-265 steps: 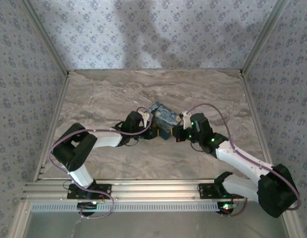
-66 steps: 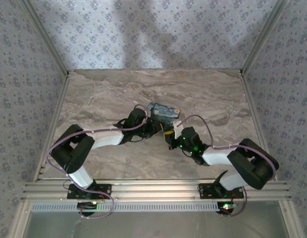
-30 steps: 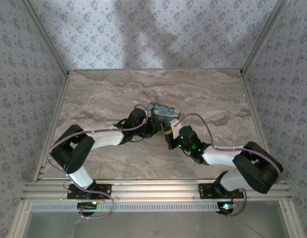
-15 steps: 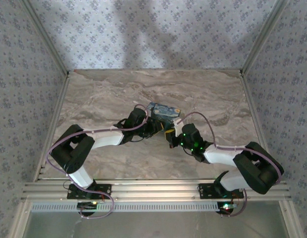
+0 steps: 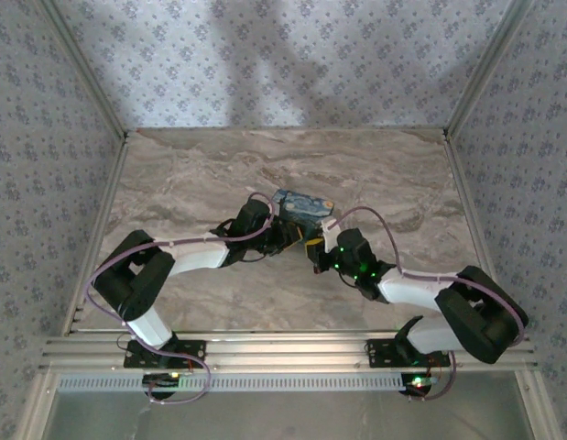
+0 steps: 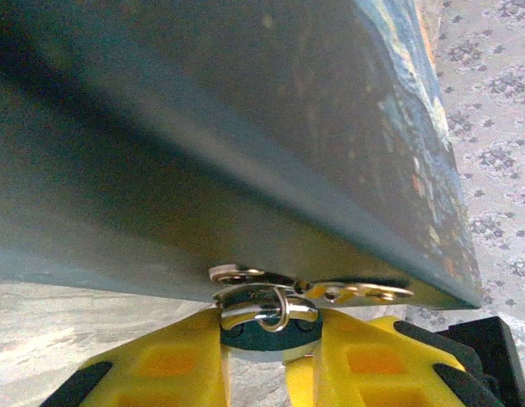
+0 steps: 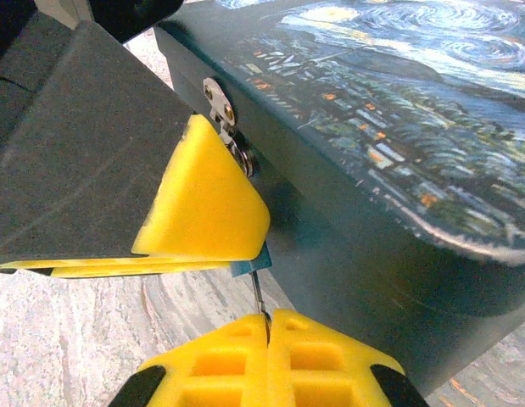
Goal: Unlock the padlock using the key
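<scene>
The teal-blue padlock point(image 6: 264, 332) hangs by its silver shackle point(image 6: 270, 312) from the metal hasp point(image 6: 351, 292) on the box's front. My left gripper point(image 6: 269, 349) is shut on the padlock's body, a yellow finger on each side. In the right wrist view only a teal corner of the padlock point(image 7: 250, 265) shows under the left arm's yellow finger point(image 7: 207, 203). My right gripper point(image 7: 269, 320) is shut on the key point(image 7: 259, 297), whose thin blade runs up into the padlock's underside. From above, the left gripper point(image 5: 288, 236) and right gripper point(image 5: 312, 251) meet at the box's near side.
The blue-and-yellow swirl-painting box point(image 5: 301, 203) sits mid-table on the marble top point(image 5: 201, 174), lid closed. Its dark front wall point(image 7: 355, 229) stands right behind both grippers. Patterned walls point(image 5: 45, 137) enclose the table on three sides.
The right arm's elbow and forearm have drifted slightly to the right while its gripper stays at the padlock. The left arm and the box hold still.
</scene>
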Controlling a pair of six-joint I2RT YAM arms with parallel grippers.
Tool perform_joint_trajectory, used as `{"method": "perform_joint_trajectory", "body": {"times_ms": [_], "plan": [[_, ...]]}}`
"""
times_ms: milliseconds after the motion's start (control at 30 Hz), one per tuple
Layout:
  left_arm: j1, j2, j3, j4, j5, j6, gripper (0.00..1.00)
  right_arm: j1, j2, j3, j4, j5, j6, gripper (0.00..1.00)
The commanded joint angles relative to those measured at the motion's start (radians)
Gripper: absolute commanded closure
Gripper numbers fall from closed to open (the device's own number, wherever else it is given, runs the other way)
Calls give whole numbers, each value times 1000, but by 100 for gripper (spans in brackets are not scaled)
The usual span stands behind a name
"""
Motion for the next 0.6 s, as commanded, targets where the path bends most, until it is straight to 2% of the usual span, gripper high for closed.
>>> {"method": "perform_joint_trajectory", "body": {"times_ms": [0, 267, 567], "plan": [[-28, 10, 13, -3, 48, -19, 75, 36, 10, 34, 206, -23, -22, 100], [-27, -7, 13, 3, 62, -43, 75, 105, 42, 37, 233, 134, -177, 100], [-27, -35, -1, 13, 61, -79, 75, 125, 25, -24, 285, 173, -189, 100]]}}
